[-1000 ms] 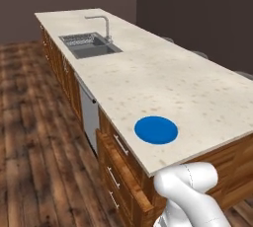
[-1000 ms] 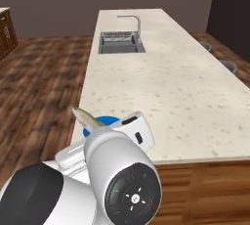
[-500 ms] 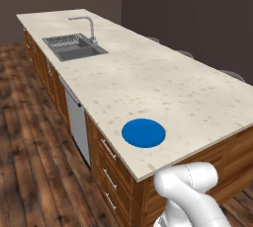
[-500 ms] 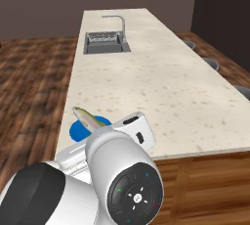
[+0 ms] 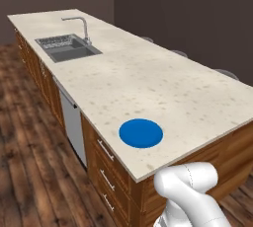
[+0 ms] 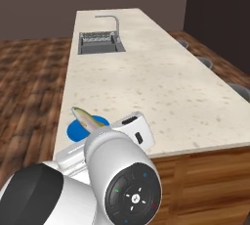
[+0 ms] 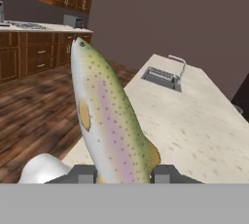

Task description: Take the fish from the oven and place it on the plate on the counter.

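gripper (image 7: 122, 174): my jaws sit part-closed on the fish (image 7: 109, 121), one fingertip (image 7: 80, 173) each side of its tail end, body clamped btwn them. Fish is in hand, not resting on anything.
fish pos: held up in the air at the near end of the counter (image 5: 148, 83); in the right base view the fish (image 6: 87, 119) sticks up just above and in front of the plate (image 6: 80, 127), over the near left edge of the top.
fish axis: long axis runs straight out along my fingers, away from the palm. Head is the far tip, tail is at the pads. Broad spotted flank w/ pinkish stripe faces the hand cam. In right base view it leans up and to the left.
plate: flat blue disc (image 5: 141, 132) on the counter, near the front edge, nothing on it. Sink (image 5: 68, 47) & tap are well apart, at the far end.
step: carry phase, I judge. Fish is out of the oven and gripped, plate in reach, placing not yet done.
next move: needs the hand brought over plate centre, wrist tipped so the fish lies flat rather than head-first, lowered till it's just touching, then jaws let go.
risk: grip is at the tail only, so the long body could swing or slip as I tilt; a high release might bounce it off the plate.
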